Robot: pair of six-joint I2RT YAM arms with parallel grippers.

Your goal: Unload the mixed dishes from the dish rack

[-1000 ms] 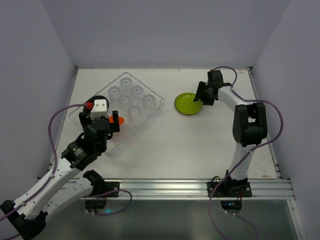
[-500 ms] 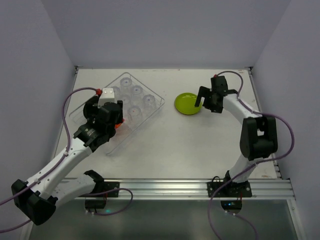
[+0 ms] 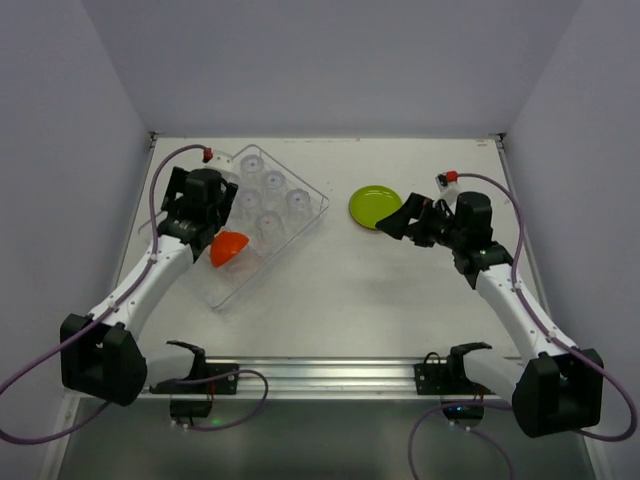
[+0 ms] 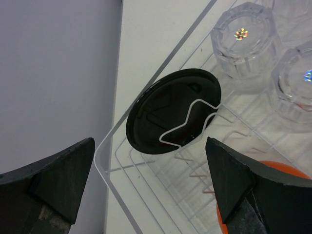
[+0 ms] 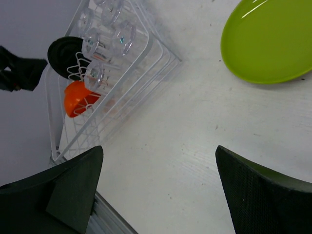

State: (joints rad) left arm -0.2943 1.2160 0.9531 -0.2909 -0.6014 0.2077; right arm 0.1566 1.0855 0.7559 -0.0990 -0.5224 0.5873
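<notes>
The wire dish rack (image 3: 300,222) lies at the far left of the table. It holds several clear cups (image 3: 275,182), an orange-red bowl (image 3: 228,247) and a black plate (image 4: 173,112) that stands upright in the prongs. My left gripper (image 3: 192,203) hovers open and empty over the rack's left corner, above the black plate, which it hides in the top view. In the left wrist view the gripper (image 4: 146,195) is over the rack wires, the bowl (image 4: 280,168) by its right finger. The lime-green plate (image 3: 373,206) lies on the table. My right gripper (image 3: 392,223) is open and empty just near-right of it.
The right wrist view shows the green plate (image 5: 268,41), the rack (image 5: 122,97), bowl (image 5: 78,97), black plate (image 5: 61,56) and bare table under the open gripper (image 5: 158,195). The left wall stands close beside the rack. A metal rail (image 3: 330,375) runs along the table's near edge.
My left gripper has swung away from the orange bowl to the rack's far-left corner, uncovering the bowl. My right gripper has drawn back from the green plate towards the near right.
</notes>
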